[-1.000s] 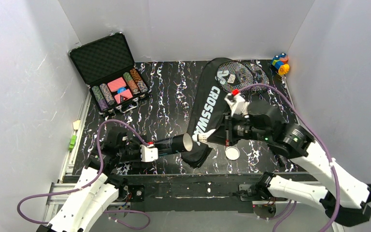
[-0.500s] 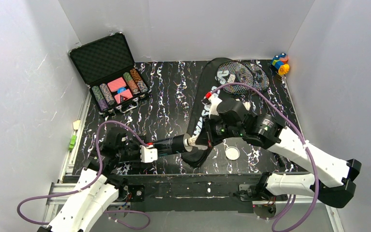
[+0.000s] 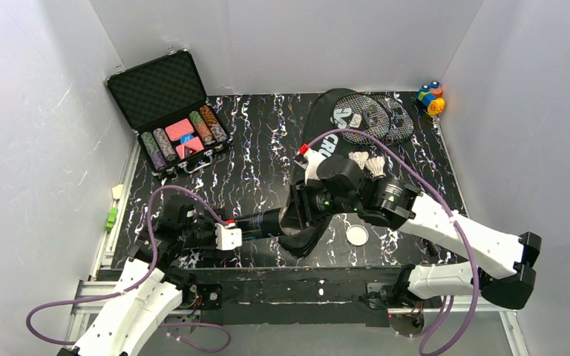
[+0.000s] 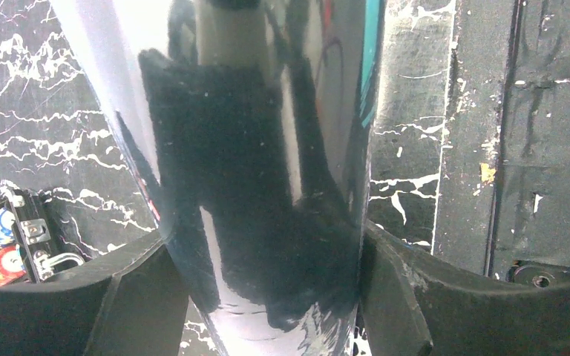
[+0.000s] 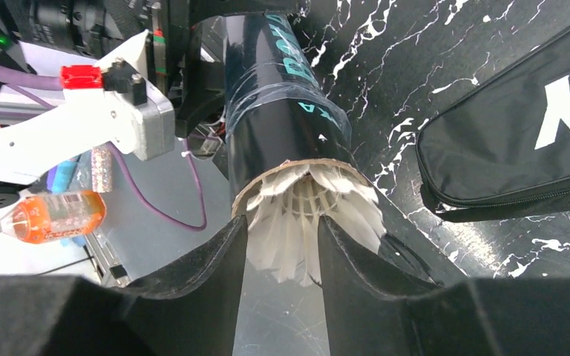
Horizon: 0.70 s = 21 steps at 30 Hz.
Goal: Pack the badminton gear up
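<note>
Left hand [image 4: 267, 293] grips the shuttlecock tube [image 5: 282, 126]; right hand's open fingers are at a feather shuttlecock [image 5: 304, 215] half inside its mouth.

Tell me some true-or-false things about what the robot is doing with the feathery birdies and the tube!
1. The left gripper holds the tube. True.
2. The right gripper is empty. True: its fingers are open by a shuttlecock at the tube's open mouth.
3. The lid is on the tube. False: it lies on the table.
4. Two other shuttlecocks lie outside the tube. True.
5. The chip case is shut. False: it stands open.
</note>
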### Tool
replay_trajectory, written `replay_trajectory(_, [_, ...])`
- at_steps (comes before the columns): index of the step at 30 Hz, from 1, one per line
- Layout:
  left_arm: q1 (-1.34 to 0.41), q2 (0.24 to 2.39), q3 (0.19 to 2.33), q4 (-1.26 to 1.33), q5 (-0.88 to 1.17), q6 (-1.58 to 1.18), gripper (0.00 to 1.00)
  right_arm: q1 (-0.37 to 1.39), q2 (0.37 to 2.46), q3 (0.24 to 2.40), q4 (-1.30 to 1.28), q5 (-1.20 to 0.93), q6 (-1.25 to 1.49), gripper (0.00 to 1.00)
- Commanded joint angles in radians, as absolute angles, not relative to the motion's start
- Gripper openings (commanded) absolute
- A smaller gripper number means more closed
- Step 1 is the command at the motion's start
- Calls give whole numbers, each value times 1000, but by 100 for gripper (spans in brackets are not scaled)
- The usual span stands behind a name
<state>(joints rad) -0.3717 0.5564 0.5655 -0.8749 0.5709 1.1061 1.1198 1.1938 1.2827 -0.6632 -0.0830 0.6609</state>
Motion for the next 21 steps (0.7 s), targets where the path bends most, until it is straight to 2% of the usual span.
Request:
replay_trajectory(1, [-376,543,577,-855,608,1108,23,1123,1095,1317,-617,-38,680,49])
replay_trajectory(11, [-376,548,603,-852,620,1080,23,1091,953,1223,-714,98,709,50])
replay_trajectory(21, [-376,546,629,-845,630,1064,23,1085,1040,1194,-650,91,707,59])
